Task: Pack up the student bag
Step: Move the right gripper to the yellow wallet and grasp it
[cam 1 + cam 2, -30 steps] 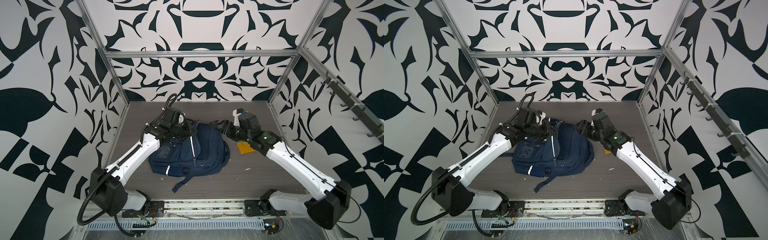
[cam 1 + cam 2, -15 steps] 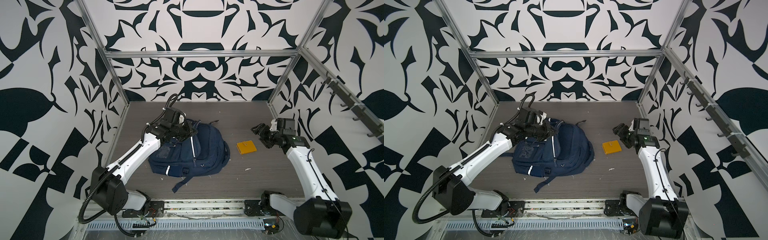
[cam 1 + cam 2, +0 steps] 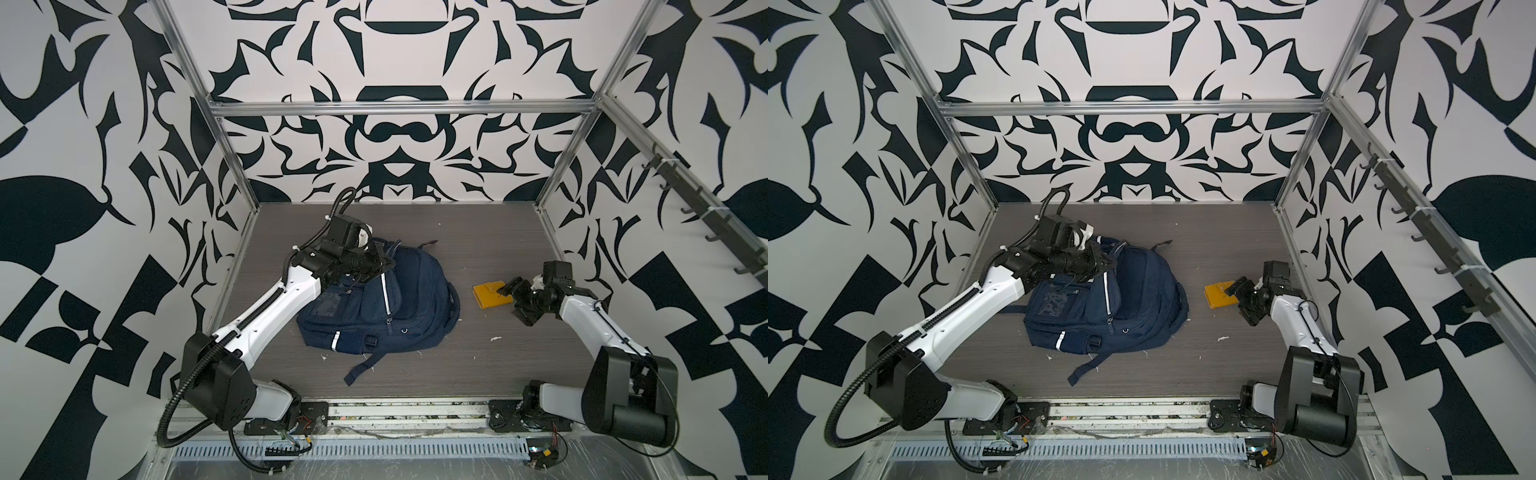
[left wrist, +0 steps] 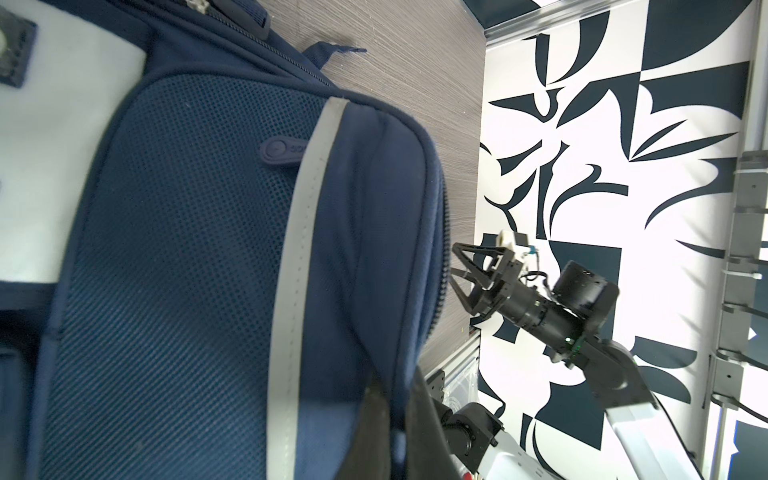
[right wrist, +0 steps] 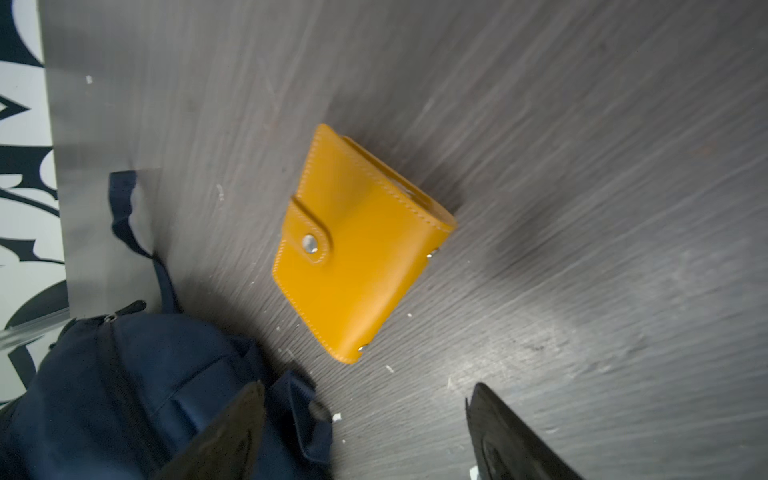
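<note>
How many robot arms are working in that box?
2. The left arm reaches over the navy backpack, pinching its top; the right arm points its open tool at a yellow wallet. None seems hidden.

Both top views looked steeply down from high front edge toward back wall (image 3: 395, 166), covering whole table (image 3: 478, 232). Left wrist camera sat close against student bag (image 4: 187, 249), facing across to right gripper (image 4: 457, 274). Right wrist camera looked down, near, on yellow wallet (image 5: 357, 245); shared bag's edge with left wrist view.
</note>
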Controlling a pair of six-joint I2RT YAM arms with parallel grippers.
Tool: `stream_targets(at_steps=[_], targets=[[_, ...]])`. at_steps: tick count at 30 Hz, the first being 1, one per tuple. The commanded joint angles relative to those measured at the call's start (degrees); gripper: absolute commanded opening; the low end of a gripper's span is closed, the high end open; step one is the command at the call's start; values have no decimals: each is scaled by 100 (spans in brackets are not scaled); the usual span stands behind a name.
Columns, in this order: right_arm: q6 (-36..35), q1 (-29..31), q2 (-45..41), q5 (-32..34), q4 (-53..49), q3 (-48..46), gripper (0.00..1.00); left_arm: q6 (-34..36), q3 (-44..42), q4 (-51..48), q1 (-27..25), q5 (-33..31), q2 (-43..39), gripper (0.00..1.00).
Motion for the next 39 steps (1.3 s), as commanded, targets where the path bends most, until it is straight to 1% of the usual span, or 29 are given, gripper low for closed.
stream_targets(at_steps=[1,6,9,12,18,19,21,23,24,26,27,28,29,35,39], targets=[[367,-25,149,164,618,-137,81,77,122,331,38,110,-185,0],[648,-25,508,323,1021,-258,79,92,113,339,35,111,-178,0],[734,-25,685,437,1177,-253,76,98,119,339,35,121,-176,0],[718,-17,864,612,1229,-191,71,99,89,331,35,120,-193,0],[827,120,1264,901,1404,-188,58,76,76,387,38,151,-163,0],[840,172,1306,959,1429,-187,55,68,76,396,41,156,-159,0],[826,312,1394,1132,1410,-142,41,64,59,409,35,156,-150,0],[791,407,1491,1237,1365,-84,32,41,29,426,42,156,-160,0],[765,445,1524,1315,1291,-47,25,31,8,429,38,156,-168,0],[672,537,1455,1661,1055,12,11,16,-33,452,35,139,-202,0],[600,577,1376,1848,937,46,5,13,-54,446,42,128,-229,0],[528,589,1331,1941,873,74,2,11,-65,440,35,121,-245,0],[444,598,1307,1992,823,107,0,14,-82,436,36,105,-270,0],[-133,598,1364,1979,548,384,0,-2,-164,409,39,75,-350,0],[-340,599,1048,1767,767,269,0,28,-153,384,36,67,-363,0]])
